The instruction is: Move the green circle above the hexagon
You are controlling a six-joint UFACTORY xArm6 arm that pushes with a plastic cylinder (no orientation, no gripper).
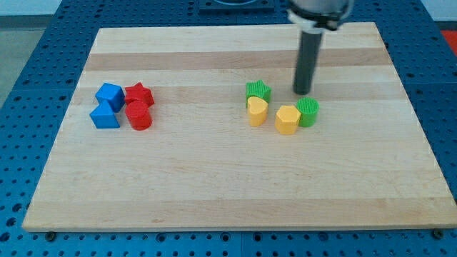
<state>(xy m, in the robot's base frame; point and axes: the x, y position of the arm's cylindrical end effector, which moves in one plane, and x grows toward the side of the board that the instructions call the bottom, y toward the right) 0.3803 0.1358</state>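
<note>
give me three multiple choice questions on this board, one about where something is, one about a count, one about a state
1. Where is my tip relative to the green circle?
A. just toward the view's top of it
B. far at the view's left
C. below it, by the board's bottom edge

2. How many blocks lie on the wooden board?
A. six
B. eight
C. ten

3. How do the green circle and the yellow hexagon stand?
A. stacked
B. far apart
C. side by side, touching or nearly so

Answers:
1. A, the rod's end sits just above the green circle in the view.
2. B, two blue, two red, two green, two yellow.
3. C, the circle sits against the hexagon's right side.
</note>
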